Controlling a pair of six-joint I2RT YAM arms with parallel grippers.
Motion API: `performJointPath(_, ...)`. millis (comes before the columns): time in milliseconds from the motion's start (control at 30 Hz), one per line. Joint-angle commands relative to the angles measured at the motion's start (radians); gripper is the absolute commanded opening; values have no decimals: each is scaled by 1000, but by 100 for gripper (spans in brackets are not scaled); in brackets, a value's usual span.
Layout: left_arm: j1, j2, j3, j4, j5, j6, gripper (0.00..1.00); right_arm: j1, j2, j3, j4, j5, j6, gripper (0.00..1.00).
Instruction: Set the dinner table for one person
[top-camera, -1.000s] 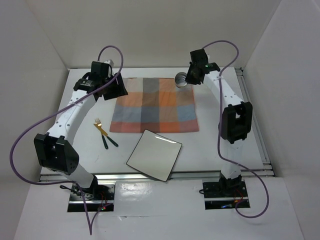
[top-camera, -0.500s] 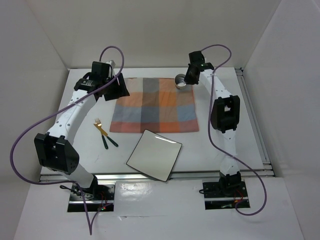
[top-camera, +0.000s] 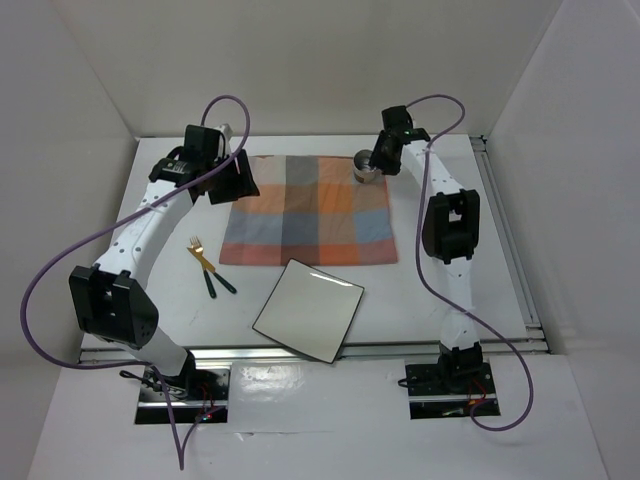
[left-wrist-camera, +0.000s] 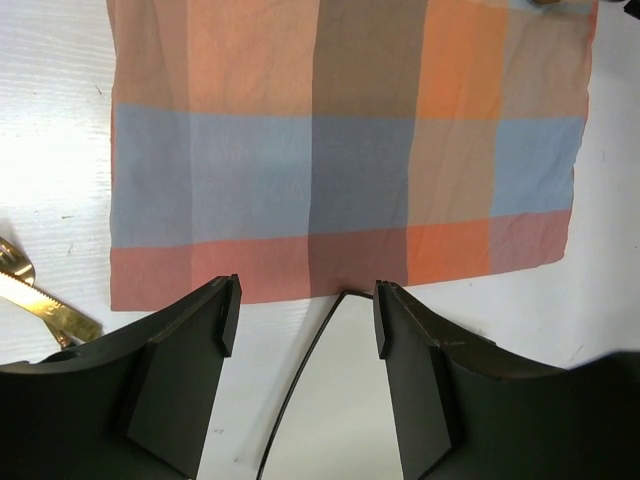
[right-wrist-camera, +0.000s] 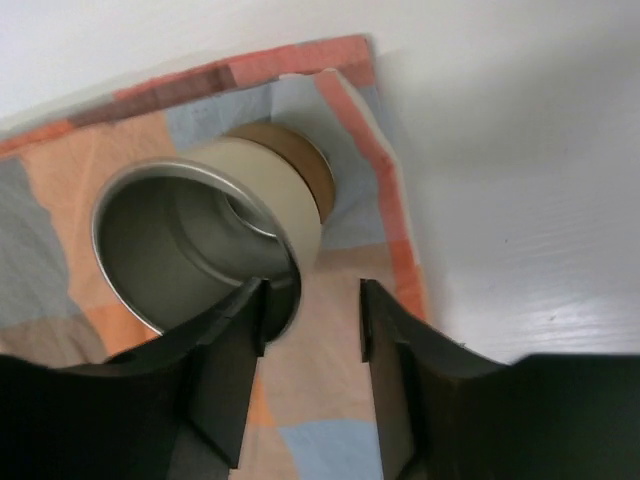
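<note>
**Cup sitting at the cloth's far right corner**

The dinner table (top-camera: 400, 300) is filling the whole workspace under both arms. The checked cloth (top-camera: 310, 210) is lying flat at its middle as the place mat.

The right gripper (right-wrist-camera: 312, 300) is reaching to the far right corner of the cloth, where the cup (right-wrist-camera: 200, 240) is sitting. In the top view the cup's mouth is facing up, so it seems to be standing. The jaws are standing apart. The cup's wall is lying just beside the left finger and cloth is showing through the rest of the gap, so nothing is clamped. Judgement: the drink spot above and to the right of the setting is being served, hence this corner.

The left gripper (left-wrist-camera: 306, 300) is hovering over the cloth's far left part, spread wide and carrying nothing. It is probably keeping out of the way.

The white square plate (top-camera: 308, 310) is lying off the cloth, just beside its near edge. The gold cutlery (top-camera: 207, 265) is lying on bare table left of the cloth. Both are not yet placed, so the setting is looking well short of done.
</note>
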Motion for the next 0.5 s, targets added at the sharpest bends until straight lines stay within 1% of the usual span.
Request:
performJointPath(0, 2, -8, -1, -1, -2, 32, 73, 3, 38, 38, 23, -15, -9, 54)
performJointPath(33, 2, -18, -1, -10, -30, 32, 73, 3, 39, 49, 23, -15, -9, 61)
performJointPath(67, 2, -18, -1, -10, -41, 32, 73, 3, 39, 49, 23, -26, -9, 72)
performJointPath(133, 2, -30, -1, -20, -50, 32, 74, 3, 26, 58, 23, -35, -9, 82)
performJointPath(200, 2, -31, -1, -29, -85, 32, 78, 3, 6, 78, 32, -46, -9, 90)
performJointPath(233, 2, -41, -1, -29, -94, 32, 78, 3, -21, 78, 32, -55, -9, 94)
performJointPath(267, 2, -41, -1, -39, -107, 42, 79, 3, -36, 92, 32, -55, -9, 96)
performJointPath(333, 2, -41, -10, -52, -162, 42, 79, 3, -101, 106, 55, -71, -22, 100)
performJointPath(400, 2, -41, -10, -67, -243, 42, 79, 3, -154, 106, 66, -71, -34, 100)
performJointPath(467, 2, -41, -10, -82, -291, 33, 81, 3, -249, 66, 78, -61, -34, 100)
